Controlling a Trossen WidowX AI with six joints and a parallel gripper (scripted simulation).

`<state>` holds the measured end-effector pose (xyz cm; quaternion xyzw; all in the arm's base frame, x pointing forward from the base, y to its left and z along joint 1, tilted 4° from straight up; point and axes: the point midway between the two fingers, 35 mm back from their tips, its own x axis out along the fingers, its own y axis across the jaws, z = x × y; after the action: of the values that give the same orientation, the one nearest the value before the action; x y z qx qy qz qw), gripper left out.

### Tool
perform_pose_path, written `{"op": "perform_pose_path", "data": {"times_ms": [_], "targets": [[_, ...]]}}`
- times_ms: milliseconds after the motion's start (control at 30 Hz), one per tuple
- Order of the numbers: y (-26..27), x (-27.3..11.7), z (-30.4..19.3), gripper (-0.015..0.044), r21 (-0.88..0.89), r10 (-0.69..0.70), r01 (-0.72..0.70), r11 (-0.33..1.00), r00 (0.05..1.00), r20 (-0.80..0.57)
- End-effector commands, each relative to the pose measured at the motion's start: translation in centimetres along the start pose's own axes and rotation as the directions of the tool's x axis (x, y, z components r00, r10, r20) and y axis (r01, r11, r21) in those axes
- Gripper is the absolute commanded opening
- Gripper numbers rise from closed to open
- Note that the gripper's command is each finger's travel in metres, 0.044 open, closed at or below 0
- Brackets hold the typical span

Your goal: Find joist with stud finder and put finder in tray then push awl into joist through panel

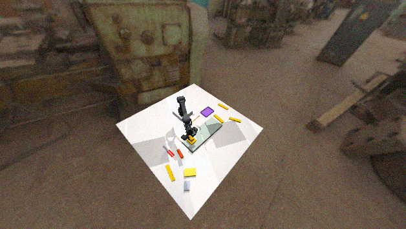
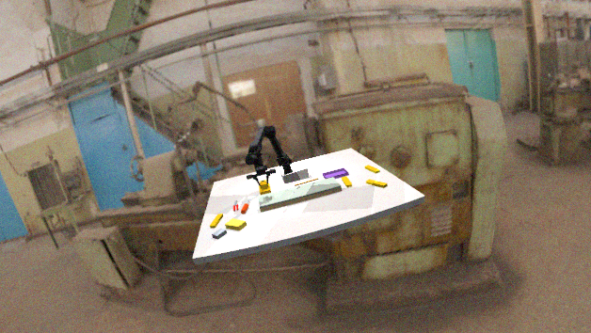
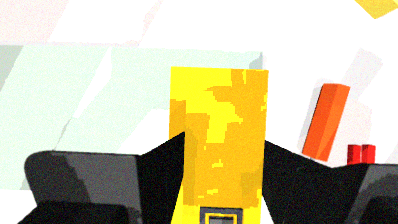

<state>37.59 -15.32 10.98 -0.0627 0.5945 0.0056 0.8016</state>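
Note:
My gripper (image 1: 191, 135) (image 2: 263, 182) (image 3: 217, 139) is shut on the yellow stud finder (image 1: 191, 140) (image 2: 264, 188) (image 3: 225, 100). It holds the stud finder at the left end of the pale green floor panel (image 1: 207, 132) (image 2: 306, 189) (image 3: 45, 100); whether the two touch is unclear. The purple tray (image 1: 207, 112) (image 2: 335, 173) lies behind the panel and holds nothing visible. An orange-handled tool (image 1: 180, 153) (image 2: 245, 208) (image 3: 327, 122) and a red-handled tool (image 1: 170, 152) (image 2: 235, 207) (image 3: 361, 154) lie off the panel's left end. A thin tan tool (image 1: 178, 139) lies by its corner. Which is the awl is unclear.
Yellow bars (image 1: 218, 118) (image 1: 235, 119) (image 1: 223, 106) lie beyond the panel's right end. Another yellow bar (image 1: 170, 173) (image 2: 216, 220), a yellow box (image 1: 190, 172) (image 2: 235, 224) and a grey-blue block (image 1: 187, 185) (image 2: 218, 233) lie at the front left. A thin orange stick (image 1: 196, 118) (image 2: 307, 182) lies behind the panel.

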Motion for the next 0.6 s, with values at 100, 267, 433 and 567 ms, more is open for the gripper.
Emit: {"op": "perform_pose_path", "data": {"times_ms": [100, 267, 433, 567], "targets": [[0.0, 1.3, -0.3, 0.0, -0.003, 0.004, -0.004, 1.0, 1.0, 0.004], [0.0, 2.2, -0.6, 0.0, -0.003, 0.004, -0.004, 1.0, 1.0, 0.004], [0.1, 3.0, -0.9, 0.0, -0.003, 0.004, -0.004, 1.0, 1.0, 0.003], [0.1, 3.6, -1.1, 0.0, -0.003, 0.004, -0.004, 1.0, 1.0, 0.003]]}}
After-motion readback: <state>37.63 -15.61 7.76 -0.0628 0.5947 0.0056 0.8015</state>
